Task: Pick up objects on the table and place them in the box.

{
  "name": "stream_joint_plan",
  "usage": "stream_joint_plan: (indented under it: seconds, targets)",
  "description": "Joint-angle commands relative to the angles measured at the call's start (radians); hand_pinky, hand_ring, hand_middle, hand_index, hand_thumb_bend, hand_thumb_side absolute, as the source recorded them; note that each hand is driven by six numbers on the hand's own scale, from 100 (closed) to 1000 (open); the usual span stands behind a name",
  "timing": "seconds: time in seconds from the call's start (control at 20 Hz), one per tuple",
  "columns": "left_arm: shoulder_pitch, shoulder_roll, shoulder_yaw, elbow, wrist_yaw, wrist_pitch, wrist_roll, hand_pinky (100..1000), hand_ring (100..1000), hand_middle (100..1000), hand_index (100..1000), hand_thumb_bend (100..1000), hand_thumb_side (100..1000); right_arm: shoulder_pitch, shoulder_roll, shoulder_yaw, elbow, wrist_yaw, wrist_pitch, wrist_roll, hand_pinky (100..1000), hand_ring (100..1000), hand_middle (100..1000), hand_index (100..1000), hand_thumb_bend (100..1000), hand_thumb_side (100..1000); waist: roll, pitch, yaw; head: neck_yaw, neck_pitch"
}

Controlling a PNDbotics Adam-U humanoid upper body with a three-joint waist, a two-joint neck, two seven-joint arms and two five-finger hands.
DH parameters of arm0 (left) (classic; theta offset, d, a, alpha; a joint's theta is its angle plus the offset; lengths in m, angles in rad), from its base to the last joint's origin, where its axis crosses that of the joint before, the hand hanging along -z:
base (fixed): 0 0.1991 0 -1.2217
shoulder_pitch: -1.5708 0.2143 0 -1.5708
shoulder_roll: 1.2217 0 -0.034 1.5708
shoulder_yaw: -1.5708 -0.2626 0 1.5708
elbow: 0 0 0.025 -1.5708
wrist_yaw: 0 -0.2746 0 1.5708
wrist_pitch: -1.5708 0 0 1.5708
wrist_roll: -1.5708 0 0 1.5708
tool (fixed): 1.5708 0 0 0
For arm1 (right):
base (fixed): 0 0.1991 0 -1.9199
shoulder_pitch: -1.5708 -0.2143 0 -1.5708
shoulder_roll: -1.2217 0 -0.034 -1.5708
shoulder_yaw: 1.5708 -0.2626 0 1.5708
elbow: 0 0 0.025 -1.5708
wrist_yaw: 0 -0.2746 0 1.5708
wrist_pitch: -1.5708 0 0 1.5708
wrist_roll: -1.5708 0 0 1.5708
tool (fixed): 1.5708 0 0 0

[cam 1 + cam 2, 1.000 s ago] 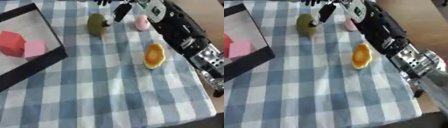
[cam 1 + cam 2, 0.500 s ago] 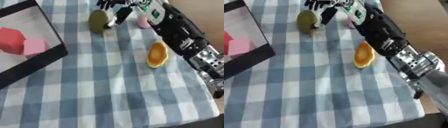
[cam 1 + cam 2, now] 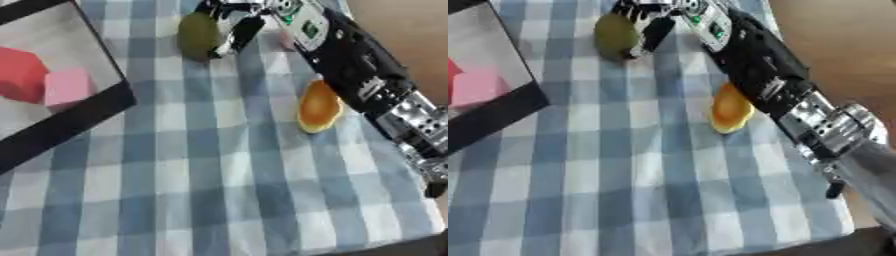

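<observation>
Olive-green oval object: located at far end of the blue-and-white checked tablecloth, near the top edge of the view, standing on end and slightly tilted. Exact identity not discernible; shape and colour suggest a fruit.

Right hand: positioned at the green object, entering from the upper right. Thumb extended down along the object's right flank, touching or just beside it; contact not confirmable. Remaining fingers partly cropped at the top edge above the object. Fingers spread apart, not closed round the object; object resting on the cloth.

Right forearm: black casing with a green-and-white label near the wrist, running diagonally toward the lower right, ending in silver joint hardware at the table's right edge.

Orange-yellow rounded object: lying on the cloth just beside the forearm, on its left side, nearer than the green object and well apart from it.

Pink object: only a sliver visible behind the wrist, to the right of the green object.

Box: black-rimmed, pale interior, occupying the upper left, well apart from the green object. Contents: red block and pink block, touching side by side.

Left hand: not visible in either view.
</observation>
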Motion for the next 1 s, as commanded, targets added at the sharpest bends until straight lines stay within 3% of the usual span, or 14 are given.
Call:
stream_joint_plan:
  seconds: [0.05, 0.15, 0.3, 0.6, 1.0]
  targets:
    - [-0.015, 0.018, 0.013, -0.014, 0.005, -0.004, -0.001, 844, 929, 800, 849, 100, 820, -0.020, -0.017, -0.012, -0.002, -0.008, 0.012, -0.015, 855, 814, 758, 877, 340, 240, -0.008, -0.001, 0.004, -0.004, -0.003]
    - [-0.016, 0.016, 0.013, -0.014, 0.006, -0.004, -0.002, 844, 929, 799, 848, 100, 818, -0.018, -0.013, -0.013, 0.001, 0.000, 0.023, -0.037, 845, 798, 710, 838, 305, 170, -0.008, 0.001, 0.006, -0.006, -0.005]
    - [-0.015, 0.016, 0.012, -0.014, 0.006, -0.004, -0.003, 845, 929, 798, 847, 100, 817, -0.015, -0.008, -0.010, 0.003, 0.011, 0.031, -0.073, 827, 756, 586, 748, 104, 100, -0.008, 0.002, 0.007, -0.007, -0.003]
    - [-0.012, 0.016, 0.014, -0.014, 0.006, -0.004, -0.007, 845, 928, 795, 847, 100, 816, -0.014, -0.015, -0.009, -0.011, 0.032, 0.017, -0.138, 815, 707, 529, 707, 100, 100, -0.009, -0.001, 0.008, -0.008, -0.002]
    - [-0.002, 0.022, 0.015, -0.012, 0.003, -0.003, -0.013, 846, 928, 794, 847, 100, 815, -0.021, -0.032, 0.006, -0.081, -0.009, 0.026, -0.154, 801, 682, 510, 691, 100, 100, -0.007, -0.019, -0.006, -0.003, -0.002]
